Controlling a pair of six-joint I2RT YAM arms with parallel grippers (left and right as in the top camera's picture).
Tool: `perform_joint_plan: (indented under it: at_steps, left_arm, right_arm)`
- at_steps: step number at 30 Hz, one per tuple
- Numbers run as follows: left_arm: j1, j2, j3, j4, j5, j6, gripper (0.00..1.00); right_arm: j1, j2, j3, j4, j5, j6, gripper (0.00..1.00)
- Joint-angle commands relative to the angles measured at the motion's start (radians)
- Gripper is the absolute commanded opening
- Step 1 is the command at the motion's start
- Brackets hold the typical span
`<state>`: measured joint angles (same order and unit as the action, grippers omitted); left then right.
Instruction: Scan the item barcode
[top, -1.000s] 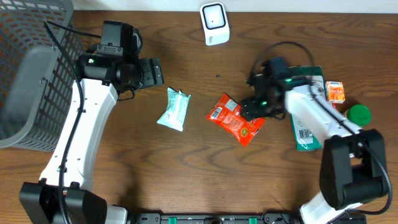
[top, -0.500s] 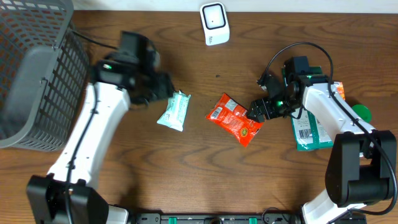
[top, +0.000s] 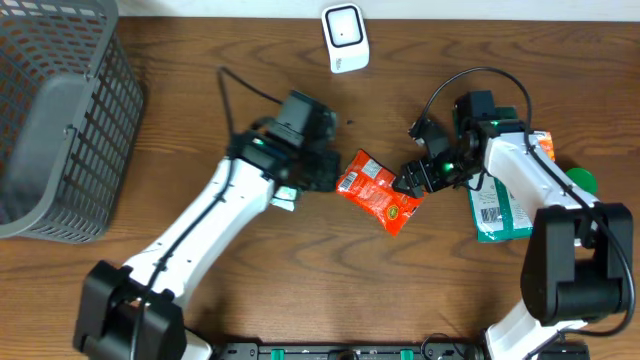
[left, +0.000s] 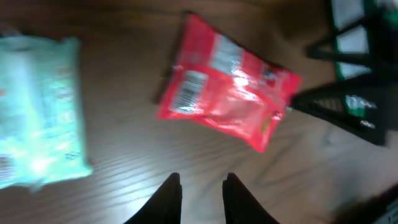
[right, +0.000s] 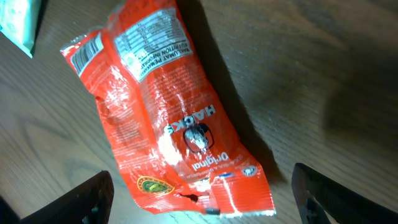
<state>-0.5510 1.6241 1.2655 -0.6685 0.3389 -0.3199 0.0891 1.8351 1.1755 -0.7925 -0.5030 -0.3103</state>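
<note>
The left tool (top: 322, 170) hovers just left of the red packet (top: 378, 190), its fingers (left: 171, 198) close together on nothing; blur hides whether they are fully clenched. The packet lies flat mid-way along the counter (top: 330, 285). It is a crinkly, glossy foil pouch with its long axis running far-left to near-right, and its barcode (left: 186, 93) faces up at the left end. The right tool (top: 412, 182) stands released, jaws wide, at the right end. I judge the right arm nearer.
</note>
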Motion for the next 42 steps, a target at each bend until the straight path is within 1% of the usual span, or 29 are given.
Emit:
perform_joint_plan:
  at_steps: [1,2,4,8,16,29,35,38,42]
  left_arm:
    - [-0.062,0.056,-0.014,0.023,-0.064,-0.048,0.22]
    - [-0.075,0.071,-0.014,0.029,-0.089,-0.072,0.2]
    - [-0.099,0.105,-0.014,0.046,-0.119,-0.101,0.19]
    - [-0.113,0.169,-0.014,0.085,-0.124,-0.101,0.18]
    - [-0.113,0.264,-0.014,0.129,-0.172,-0.102,0.19]
    - [-0.113,0.358,-0.014,0.179,-0.196,-0.102,0.18]
    - [-0.113,0.386,-0.014,0.184,-0.202,-0.101,0.19]
    - [-0.113,0.393,-0.014,0.184,-0.202,-0.101,0.19]
    - [-0.113,0.393,-0.014,0.185,-0.202,-0.101,0.19]
  right_arm:
    - [-0.019,0.037,0.006,0.007,-0.06,-0.033,0.88]
    - [-0.024,0.047,0.006,0.008,-0.074,-0.044,0.88]
    - [-0.034,0.063,0.006,0.007,-0.108,-0.066,0.88]
    - [-0.05,0.092,0.006,0.007,-0.168,-0.095,0.87]
    - [-0.053,0.142,0.006,0.029,-0.2,-0.114,0.86]
    - [-0.052,0.161,0.006,0.017,-0.266,-0.126,0.86]
    - [-0.049,0.162,0.005,0.005,-0.275,-0.125,0.81]
    - [-0.047,0.163,-0.006,0.007,-0.309,-0.125,0.73]
    - [-0.047,0.163,-0.031,0.016,-0.342,-0.122,0.69]
